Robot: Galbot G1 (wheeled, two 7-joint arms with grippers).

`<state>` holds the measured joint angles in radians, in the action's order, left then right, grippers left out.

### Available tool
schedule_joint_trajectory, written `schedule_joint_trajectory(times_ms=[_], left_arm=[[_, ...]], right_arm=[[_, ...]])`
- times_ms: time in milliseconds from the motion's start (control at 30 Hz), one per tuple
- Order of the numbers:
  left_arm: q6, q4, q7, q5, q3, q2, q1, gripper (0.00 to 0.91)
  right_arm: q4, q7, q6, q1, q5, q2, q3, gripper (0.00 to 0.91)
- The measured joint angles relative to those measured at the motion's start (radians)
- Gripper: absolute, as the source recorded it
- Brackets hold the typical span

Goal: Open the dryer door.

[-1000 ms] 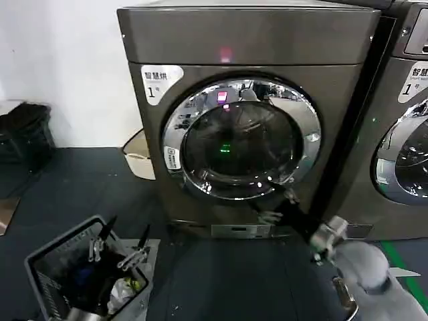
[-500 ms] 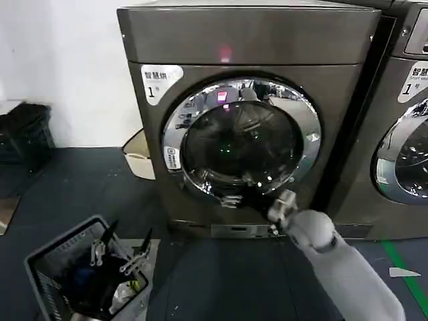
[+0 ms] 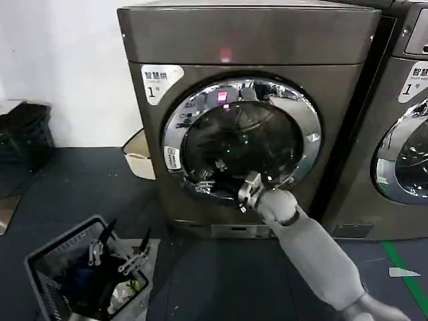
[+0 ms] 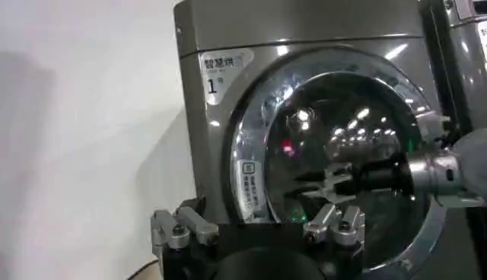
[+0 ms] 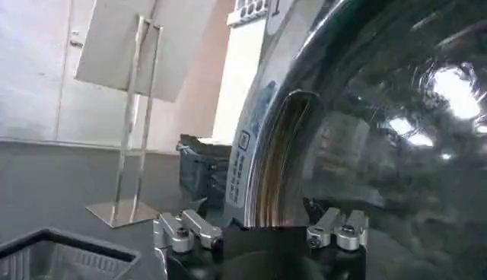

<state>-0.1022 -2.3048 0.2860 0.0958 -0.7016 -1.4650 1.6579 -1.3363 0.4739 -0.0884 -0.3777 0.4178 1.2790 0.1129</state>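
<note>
The dryer [image 3: 247, 37] is a bronze-grey front-loader with a white "1" sticker and a pink light on its top panel. The dryer door [image 3: 241, 127], a chrome ring around dark glass, lies flat against the front. My right gripper [image 3: 215, 175] reaches up from the lower right and is open, close in front of the lower-left part of the ring. In the right wrist view the chrome ring [image 5: 278, 152] stands between its spread jaws [image 5: 262, 228]. The left wrist view shows the right gripper [image 4: 323, 185] before the dryer door [image 4: 335, 114]. My left gripper [image 3: 120, 251] hangs open over a basket.
A twin machine [image 3: 408, 134] stands tight against the dryer's right side. A grey laundry basket [image 3: 47, 267] sits on the dark floor at lower left. A white basin [image 3: 137, 160] lies beside the dryer's left flank, and a black crate [image 3: 23, 134] stands by the wall.
My right arm has risen from the lower right and swung left, bringing its gripper up to the lower-left part of the door ring. The left arm and the door have not moved.
</note>
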Motion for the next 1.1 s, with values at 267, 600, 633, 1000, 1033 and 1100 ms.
schedule_joint_trajectory(times_ms=[267,600,633,1000,1033,1100], left_arm=[[0.007,0.003,0.003,-0.009,-0.003,-0.003,-0.002,0.907],[0.036,0.002,0.015,-0.014,-0.019,-0.005,-0.006,0.907],[0.037,0.000,0.015,-0.014,-0.019,-0.005,-0.006,0.907],[0.018,0.010,0.006,-0.059,-0.027,0.001,-0.027,0.907],[0.022,0.013,0.017,-0.056,-0.031,0.005,-0.031,0.907],[0.037,0.017,0.050,-0.033,-0.039,0.012,-0.032,0.907]], right_arm=[[0.050,0.007,0.000,0.033,-0.006,0.042,0.022,0.907],[0.077,0.055,-0.007,0.059,0.004,0.063,0.030,0.907],[0.077,0.063,-0.009,0.059,0.004,0.064,0.031,0.907],[0.031,0.150,-0.036,0.042,0.011,0.032,0.022,0.907],[0.018,0.170,-0.041,0.035,0.017,0.024,0.020,0.907],[-0.008,0.201,-0.044,0.023,0.022,0.010,0.020,0.907]])
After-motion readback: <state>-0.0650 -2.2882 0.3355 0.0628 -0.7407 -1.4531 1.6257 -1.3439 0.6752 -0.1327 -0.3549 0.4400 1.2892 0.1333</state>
